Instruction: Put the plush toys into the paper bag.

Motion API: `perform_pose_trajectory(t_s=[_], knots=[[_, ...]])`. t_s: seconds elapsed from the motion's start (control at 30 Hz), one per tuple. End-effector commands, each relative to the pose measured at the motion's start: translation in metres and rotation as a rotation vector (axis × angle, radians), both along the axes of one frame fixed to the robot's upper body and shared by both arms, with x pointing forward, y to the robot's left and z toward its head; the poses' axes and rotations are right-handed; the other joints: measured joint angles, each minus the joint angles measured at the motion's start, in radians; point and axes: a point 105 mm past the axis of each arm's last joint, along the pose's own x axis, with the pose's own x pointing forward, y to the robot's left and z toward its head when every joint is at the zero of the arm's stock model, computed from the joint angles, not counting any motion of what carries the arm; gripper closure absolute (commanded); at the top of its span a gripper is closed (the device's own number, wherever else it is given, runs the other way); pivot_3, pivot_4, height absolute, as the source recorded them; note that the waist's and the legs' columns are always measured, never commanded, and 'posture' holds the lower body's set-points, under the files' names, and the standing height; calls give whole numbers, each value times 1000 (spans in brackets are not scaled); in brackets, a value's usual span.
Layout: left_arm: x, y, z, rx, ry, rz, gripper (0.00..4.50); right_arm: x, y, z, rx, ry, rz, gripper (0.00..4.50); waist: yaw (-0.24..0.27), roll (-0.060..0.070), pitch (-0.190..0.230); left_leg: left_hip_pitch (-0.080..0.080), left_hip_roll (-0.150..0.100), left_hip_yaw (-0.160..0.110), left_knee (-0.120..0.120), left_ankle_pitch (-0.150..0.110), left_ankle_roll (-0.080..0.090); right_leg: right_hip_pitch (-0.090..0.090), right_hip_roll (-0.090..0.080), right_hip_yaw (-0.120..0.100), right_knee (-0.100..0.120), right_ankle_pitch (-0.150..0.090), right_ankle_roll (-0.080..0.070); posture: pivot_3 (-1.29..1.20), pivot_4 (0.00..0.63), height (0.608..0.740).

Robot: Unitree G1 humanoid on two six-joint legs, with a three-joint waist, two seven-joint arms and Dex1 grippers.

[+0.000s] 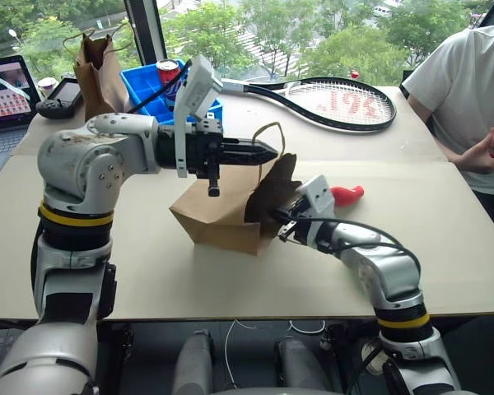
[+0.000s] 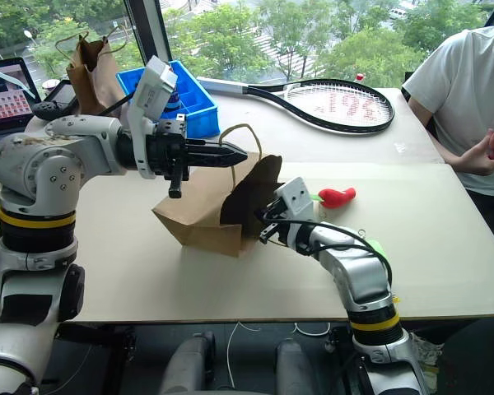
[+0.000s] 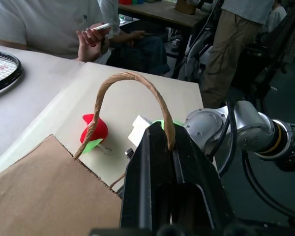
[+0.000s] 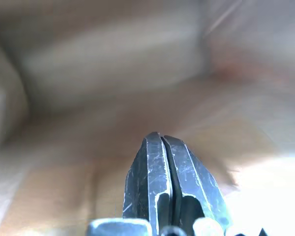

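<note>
Brown kraft paper makes up the bag point(image 1: 218, 218), which sits tipped on the table point(image 1: 445, 247) with its mouth turned toward the robot's right. At the left, the left arm reaches level across the table, elbow bent, and its gripper point(image 1: 267, 151) is pinched tight on the bag's cord handle point(image 3: 130, 81), holding the loop up. In the left wrist view the handle arches out of the closed black fingers point(image 3: 162, 152). To the right, the right arm lies low over the table, forearm angled in toward the bag, and its gripper point(image 4: 161, 140) is pressed closed and empty, its tip inside the bag's dark mouth. Further right, the red toy point(image 1: 346, 195) lies on the table just beyond that wrist, outside the bag. A person's hands point(image 1: 490, 151) rest at the far right edge.
</note>
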Motion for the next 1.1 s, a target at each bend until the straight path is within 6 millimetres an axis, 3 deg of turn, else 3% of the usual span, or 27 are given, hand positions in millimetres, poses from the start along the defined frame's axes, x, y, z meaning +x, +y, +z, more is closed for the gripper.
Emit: perform_pose_trajectory(t_s=[0.03, 0.1, 0.17, 0.4, 0.5, 0.63, 0.83, 0.97, 1.07, 1.1], knots=[[-15, -1, -1, 22, -11, -59, 4500, -9, -13, 22, 24, -20, 4, 3667, 1, 0, 0, 0, 0, 0, 0, 0, 0, 0, 0, 0, 0, 0, 0, 0, 150, 740], [-15, -2, -3, 19, 0, -58, 4500, -13, -20, 24, 25, -8, 3, 3132, 3, 0, 0, 0, 0, 0, 0, 0, 0, 0, 0, 0, -1, 0, 0, 0, 150, 740], [-14, -4, -3, 14, 5, -52, 4500, -14, -31, 30, 39, -8, -22, 2248, 4, 0, 0, 0, 0, 0, 0, 0, 0, 0, 0, 0, -1, 0, -1, 0, 150, 740], [-22, -12, -4, -15, 61, -85, 4500, -9, -95, 68, 220, -87, -248, 17, 6, 0, 0, 0, 0, 0, 0, 0, 0, 1, 0, 0, -1, -1, -2, 0, 150, 740], [-26, -16, -5, -26, 99, -103, 4500, -16, -121, 69, 162, -100, -311, 17, 5, 0, 0, 0, 0, 0, 0, 0, 0, 0, 0, 0, -1, 0, -1, 0, 150, 740], [-28, -19, -13, -20, 205, -95, 4500, -40, -158, 47, -139, -16, -331, 17, 18, 0, 0, 0, -1, 0, 0, 0, 0, 1, -1, 0, -2, -2, -1, 0, 150, 740], [-25, -20, -19, -3, 244, -68, 4500, -73, -166, 9, -317, 204, -230, 17, 9, 0, 0, 2, -1, 0, 0, 0, 0, 1, 0, 3, -2, -5, -5, 0, 150, 740], [-28, -24, -26, 1, 276, -75, 4500, -78, -165, -26, -358, 305, -226, 17, 8, 0, 0, 4, -1, 0, 1, 0, 0, 3, 0, 4, -2, -7, -1, 0, 150, 740], [-30, -24, -30, -1, 298, -71, 4500, -74, -163, -37, -327, 317, -257, 17, 6, 0, 0, 4, -2, 0, 2, 0, 0, 3, 0, 4, -2, -7, -1, 0, 150, 740], [-30, -23, -31, 0, 304, -67, 4500, -75, -164, -41, -355, 323, -255, 519, 5, 0, 0, 3, -2, 0, 2, 0, 0, 2, 0, 5, -2, -7, -1, 0, 150, 740]])
